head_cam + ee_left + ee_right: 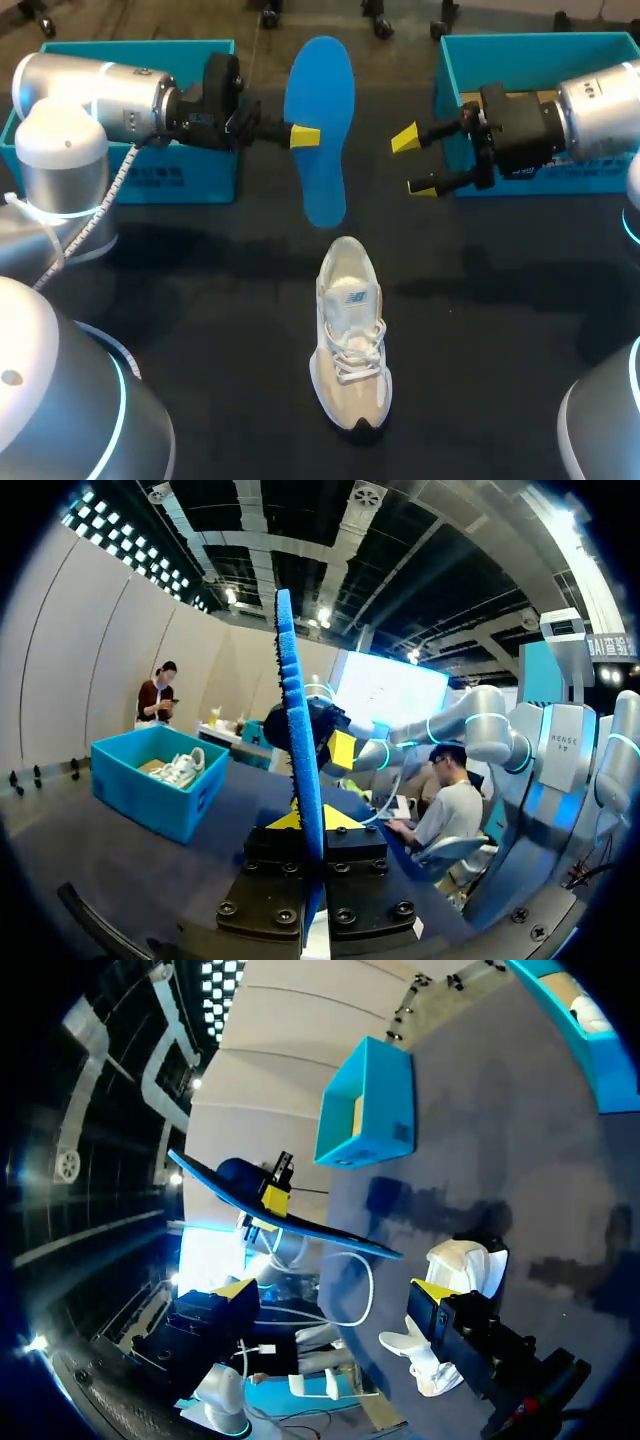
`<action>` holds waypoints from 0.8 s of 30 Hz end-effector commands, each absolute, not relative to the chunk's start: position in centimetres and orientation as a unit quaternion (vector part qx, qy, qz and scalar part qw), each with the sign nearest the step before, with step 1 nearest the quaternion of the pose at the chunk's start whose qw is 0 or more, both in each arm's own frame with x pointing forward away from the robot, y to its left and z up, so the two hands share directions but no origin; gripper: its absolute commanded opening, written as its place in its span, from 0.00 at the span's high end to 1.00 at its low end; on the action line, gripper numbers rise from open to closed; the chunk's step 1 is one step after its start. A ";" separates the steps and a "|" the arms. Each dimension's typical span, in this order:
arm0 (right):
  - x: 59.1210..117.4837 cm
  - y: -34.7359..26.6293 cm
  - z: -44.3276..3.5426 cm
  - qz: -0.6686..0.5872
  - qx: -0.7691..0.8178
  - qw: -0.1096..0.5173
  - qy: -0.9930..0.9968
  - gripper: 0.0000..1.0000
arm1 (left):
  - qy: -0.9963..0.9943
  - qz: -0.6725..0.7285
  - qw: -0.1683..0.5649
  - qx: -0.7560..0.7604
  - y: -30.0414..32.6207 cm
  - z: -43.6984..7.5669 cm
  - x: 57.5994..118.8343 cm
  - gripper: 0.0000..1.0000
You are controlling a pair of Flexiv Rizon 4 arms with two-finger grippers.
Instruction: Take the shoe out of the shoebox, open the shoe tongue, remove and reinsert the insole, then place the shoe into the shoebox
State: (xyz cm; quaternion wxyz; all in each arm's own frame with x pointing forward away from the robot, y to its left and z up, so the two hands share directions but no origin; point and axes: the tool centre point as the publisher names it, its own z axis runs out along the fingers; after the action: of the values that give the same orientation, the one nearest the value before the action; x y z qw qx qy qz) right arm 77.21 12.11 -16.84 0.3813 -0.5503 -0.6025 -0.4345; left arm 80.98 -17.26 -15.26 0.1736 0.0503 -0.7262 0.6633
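Note:
My left gripper [303,135] is shut on a blue insole [320,120] and holds it up on edge above the table's far middle. In the left wrist view the insole [298,720] rises edge-on from between the yellow tips of that gripper [305,820]. My right gripper [413,163] stands open a short way to the right of the insole, with nothing between its fingers. The white and beige shoe [351,330] lies alone on the dark table, toe towards me. From the right wrist view, the insole [300,1222] and shoe [462,1260] lie ahead of the open right gripper [330,1290].
A blue shoebox [150,165] stands at the back left behind my left arm. A second blue box [470,50] stands at the back right; in the left wrist view that box [150,795] holds another white shoe [180,770].

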 end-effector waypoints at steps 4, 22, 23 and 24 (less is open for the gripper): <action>77.2 12.2 -16.9 -0.434 -0.551 0.380 -0.603 0.00 | -0.728 0.663 0.176 0.016 -17.3 -15.5 80.9 1.00; 77.2 12.2 -16.9 -0.434 -0.551 0.380 -0.603 0.00 | -0.654 0.679 -0.033 -0.333 -15.3 -16.4 80.6 1.00; 77.2 12.2 -16.9 -0.434 -0.551 0.380 -0.603 0.00 | -0.654 0.679 -0.033 -0.333 -15.3 -16.4 80.6 1.00; 77.2 12.2 -16.9 -0.434 -0.551 0.380 -0.603 0.00 | -0.654 0.679 -0.033 -0.333 -15.3 -16.4 80.6 1.00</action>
State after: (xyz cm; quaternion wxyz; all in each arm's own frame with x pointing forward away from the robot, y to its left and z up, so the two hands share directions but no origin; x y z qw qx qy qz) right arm 77.10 12.03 -16.86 0.3801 -0.5509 -0.6024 -0.4349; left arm 79.85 -15.22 -16.20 0.0146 -0.2210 -0.6891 0.6900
